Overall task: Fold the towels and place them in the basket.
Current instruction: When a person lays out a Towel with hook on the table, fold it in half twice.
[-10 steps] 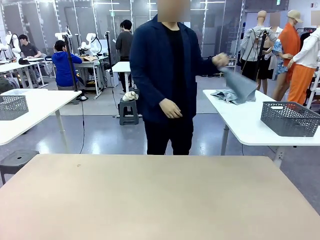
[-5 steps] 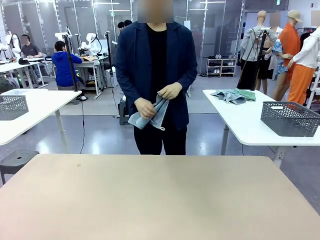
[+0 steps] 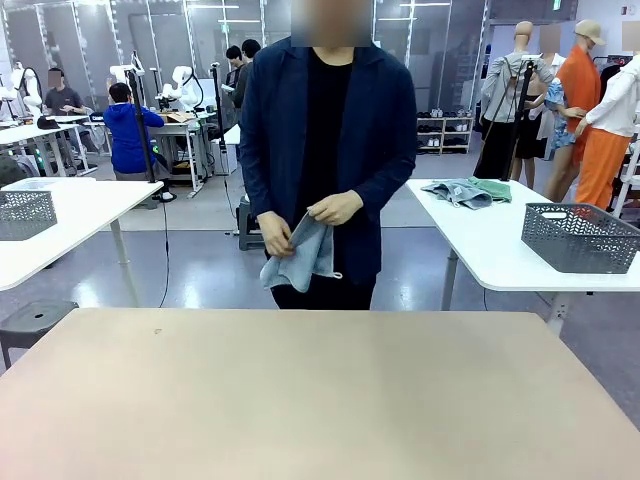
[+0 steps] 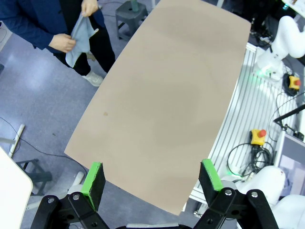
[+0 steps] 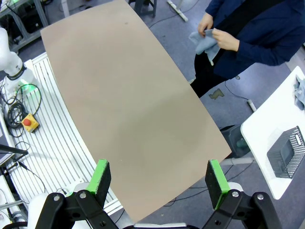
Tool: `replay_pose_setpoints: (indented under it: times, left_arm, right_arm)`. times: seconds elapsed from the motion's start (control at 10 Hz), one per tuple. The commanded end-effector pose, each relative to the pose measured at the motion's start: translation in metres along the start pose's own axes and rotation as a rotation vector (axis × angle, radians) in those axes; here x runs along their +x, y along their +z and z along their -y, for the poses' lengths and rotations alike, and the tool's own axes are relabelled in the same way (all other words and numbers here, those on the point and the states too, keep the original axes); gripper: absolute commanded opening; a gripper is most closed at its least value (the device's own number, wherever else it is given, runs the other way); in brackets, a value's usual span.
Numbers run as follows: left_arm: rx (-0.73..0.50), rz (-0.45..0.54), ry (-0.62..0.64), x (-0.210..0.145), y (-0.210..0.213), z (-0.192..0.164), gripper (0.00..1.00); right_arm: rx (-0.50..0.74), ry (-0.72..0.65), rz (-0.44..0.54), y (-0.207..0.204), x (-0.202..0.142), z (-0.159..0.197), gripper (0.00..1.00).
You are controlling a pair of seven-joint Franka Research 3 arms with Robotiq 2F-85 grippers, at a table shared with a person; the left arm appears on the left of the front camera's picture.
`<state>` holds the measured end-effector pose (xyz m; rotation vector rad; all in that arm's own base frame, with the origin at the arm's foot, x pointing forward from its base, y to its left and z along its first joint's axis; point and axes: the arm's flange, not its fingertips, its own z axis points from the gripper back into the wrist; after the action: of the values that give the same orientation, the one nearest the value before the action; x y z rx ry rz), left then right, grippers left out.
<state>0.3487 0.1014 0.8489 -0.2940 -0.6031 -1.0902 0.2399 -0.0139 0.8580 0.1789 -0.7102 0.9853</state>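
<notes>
Tan tabletop (image 3: 300,400) fronts a white side table (image 3: 480,245) bearing a grey basket (image 3: 580,237)

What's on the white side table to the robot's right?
A crumpled blue-grey towel and a green cloth lie together at the far end; the basket stands nearer. Its walls hide what is inside.

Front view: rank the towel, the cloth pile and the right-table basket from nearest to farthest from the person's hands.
1. Towel, held in the person's hands, centre.
2. Cloth pile, far end of the right side table.
3. Basket, farther right on that table.
</notes>
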Motion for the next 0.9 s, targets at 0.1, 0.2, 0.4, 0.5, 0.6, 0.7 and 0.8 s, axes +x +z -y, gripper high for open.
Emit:
replay_pose_setpoints:
  times: [0.1, 0.2, 0.4, 0.5, 0.6, 0.7, 0.8]
  left_arm:
    - [0.002, 0.001, 0.0, -0.0005, 0.0005, 0.0004, 1.0]
    - [0.002, 0.001, 0.0, -0.0005, 0.0005, 0.0004, 1.0]
    - [0.002, 0.001, 0.0, -0.0005, 0.0005, 0.0004, 1.0]
    - [0.002, 0.001, 0.0, -0.0005, 0.0005, 0.0004, 1.0]
    - [0.002, 0.001, 0.0, -0.0005, 0.0005, 0.0004, 1.0]
    - [0.002, 0.001, 0.0, -0.0005, 0.0005, 0.0004, 1.0]
    - [0.002, 0.001, 0.0, -0.0005, 0.0005, 0.0004, 1.0]
  right_arm:
    - [0.009, 0.014, 0.001, -0.0011, 0.0005, -0.0001, 1.0]
    - [0.009, 0.014, 0.001, -0.0011, 0.0005, -0.0001, 1.0]
    - [0.009, 0.014, 0.001, -0.0011, 0.0005, -0.0001, 1.0]
    - [0.009, 0.014, 0.001, -0.0011, 0.0005, -0.0001, 1.0]
    - [0.009, 0.014, 0.001, -0.0011, 0.0005, -0.0001, 1.0]
    - [0.009, 0.014, 0.001, -0.0011, 0.0005, -0.0001, 1.0]
    - [0.009, 0.014, 0.001, -0.0011, 0.0005, -0.0001, 1.0]
